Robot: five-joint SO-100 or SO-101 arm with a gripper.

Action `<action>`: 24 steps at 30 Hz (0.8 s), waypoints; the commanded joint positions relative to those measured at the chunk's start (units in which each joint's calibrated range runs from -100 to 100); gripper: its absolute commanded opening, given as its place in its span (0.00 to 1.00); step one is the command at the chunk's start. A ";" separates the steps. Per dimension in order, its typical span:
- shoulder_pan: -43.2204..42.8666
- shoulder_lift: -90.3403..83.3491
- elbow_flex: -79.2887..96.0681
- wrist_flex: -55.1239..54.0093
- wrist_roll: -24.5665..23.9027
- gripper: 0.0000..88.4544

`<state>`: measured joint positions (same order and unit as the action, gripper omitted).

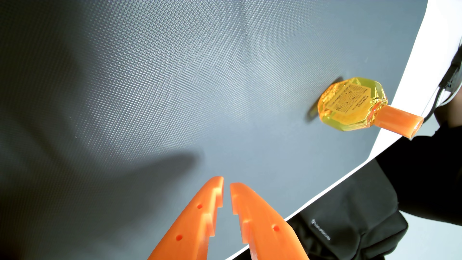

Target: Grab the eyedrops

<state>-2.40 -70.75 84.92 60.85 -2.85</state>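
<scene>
Both orange fingers (190, 217) enter the wrist view from the bottom edge, their tips drawn nearly together with only a narrow slit between them; the gripper (226, 185) grasps nothing and hangs above the mat. Stepped notches line the inner faces of the fingers, and small round holes mark their outer faces.

Surface: a dark grey mat (155, 82) with a fine raised dot texture covers most of the view. A faint crease runs down it near the top centre. A soft shadow lies on the mat just left of the fingertips.

The eyedrops (350, 105) stand upright on the mat near its right edge, well apart from the gripper. The bottle is clear amber-yellow with a printed label; its orange cap (400, 121) points right in the view, across the mat edge.

A white table (390, 147) borders the mat. Beyond it sits a black bag (350, 225) bearing a small logo.
</scene>
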 commanded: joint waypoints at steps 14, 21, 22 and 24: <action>-0.10 -0.46 -0.23 0.11 0.05 0.01; 0.24 -0.63 -0.23 0.11 -0.11 0.01; 0.24 -0.63 -0.23 0.11 -0.11 0.01; 0.24 -0.63 -0.23 0.11 -0.11 0.01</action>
<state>-2.40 -70.75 84.92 60.85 -2.85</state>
